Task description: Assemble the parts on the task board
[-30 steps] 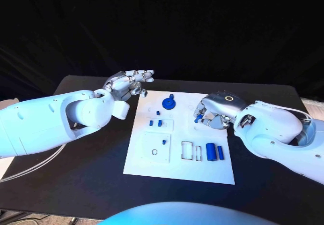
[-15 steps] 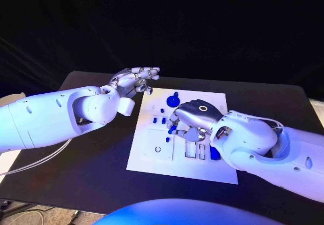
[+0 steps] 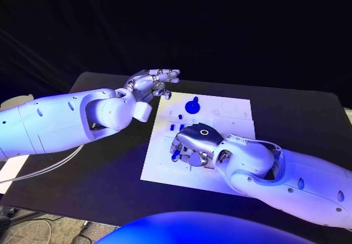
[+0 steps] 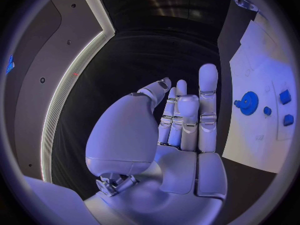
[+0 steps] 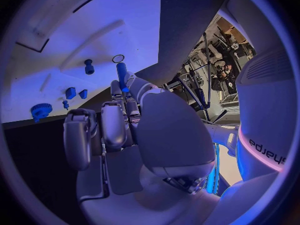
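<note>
The right hand (image 3: 192, 145) hangs low over the near-left part of the task board (image 3: 235, 119), its fingers (image 5: 112, 125) curled in and pinching a slim blue pin (image 5: 121, 75) that stands out past the fingertips; in the right wrist view the pin's tip sits close to a small ring (image 5: 118, 58) on the board, though whether they touch cannot be told. The left hand (image 3: 150, 84) is raised over the bench (image 3: 293, 109) just beyond the board's far-left corner, one finger bent in, the others nearly straight, and holding nothing. On the board's far part lies a blue gear (image 3: 192, 107), with a few small blue pieces (image 3: 180, 117) between it and the right hand; the right wrist view shows the same gear (image 5: 41, 110), two blue blocks (image 5: 76, 93) and a short blue peg (image 5: 89, 67), all well apart from the pinched pin. A rectangular recess (image 5: 56, 7) lies farther off on the board. The left side of the bench next to the board is open dark surface, and the board's far-right area is bare white. The right arm (image 3: 279, 170) covers the board's near-right part, so whatever lies there is hidden, but the head view plainly shows the pin at the fingertips.
</note>
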